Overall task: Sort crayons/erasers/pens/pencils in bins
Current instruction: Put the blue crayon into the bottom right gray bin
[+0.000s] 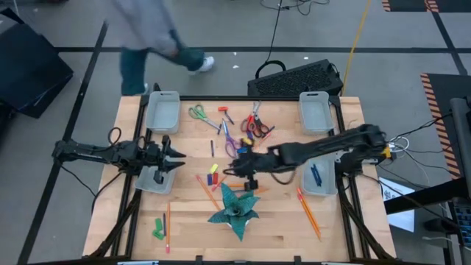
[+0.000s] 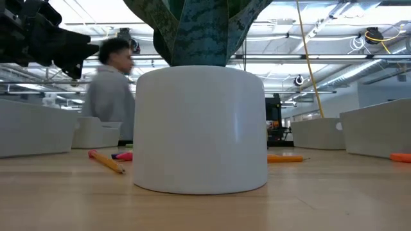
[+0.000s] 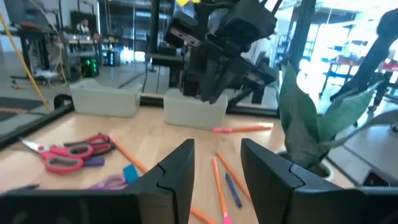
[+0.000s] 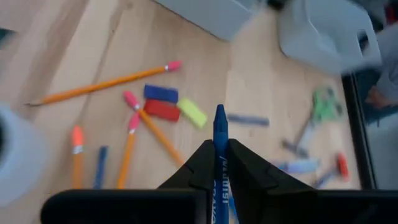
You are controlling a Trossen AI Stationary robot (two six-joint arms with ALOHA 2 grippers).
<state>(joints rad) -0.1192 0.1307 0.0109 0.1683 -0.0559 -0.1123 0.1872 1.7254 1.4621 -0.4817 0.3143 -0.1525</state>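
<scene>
Mid-frame, my right gripper [image 1: 237,163] clamped on blue crayon [image 4: 219,134]; next carry to right bin [image 1: 319,179]. Left gripper [image 1: 176,157] open, idle.

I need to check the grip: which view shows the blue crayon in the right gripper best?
The right wrist view: the blue crayon stands upright, pinched in the right gripper. The high view shows only the gripper; the other views don't show the crayon.

Potted plant [image 1: 235,207] amid scattered pencils [image 1: 309,214]
</scene>
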